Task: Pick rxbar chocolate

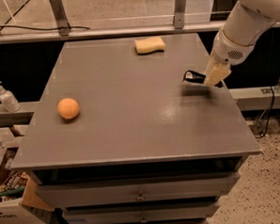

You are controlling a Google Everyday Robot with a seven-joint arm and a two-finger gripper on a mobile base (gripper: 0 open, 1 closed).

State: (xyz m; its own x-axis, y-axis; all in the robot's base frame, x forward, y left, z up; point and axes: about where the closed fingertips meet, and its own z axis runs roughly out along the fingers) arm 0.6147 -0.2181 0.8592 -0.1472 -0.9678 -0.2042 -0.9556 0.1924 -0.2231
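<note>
We see our tool point(212, 77) clamped on the rxbar chocolate point(193, 76), just above the tabletop point(131, 123), near its right edge.

A grey desk point(131, 128) fills the middle of the camera view. Over the desk's right edge, towards its far half, the white arm point(241, 28) reaches down from the upper right. Its end effector point(210, 79) is clamped on one end of the rxbar chocolate point(193, 76). The black bar juts out left over the desk, tilted and just clear of the top, with a dark shadow beneath it. A yellow sponge point(149, 44) lies at the desk's far edge, near the middle. An orange ball point(68, 108) sits on the desk's left side. A white pump bottle point(5, 97) stands on a ledge left of the desk. Drawers point(139, 195) line the desk's front.
</note>
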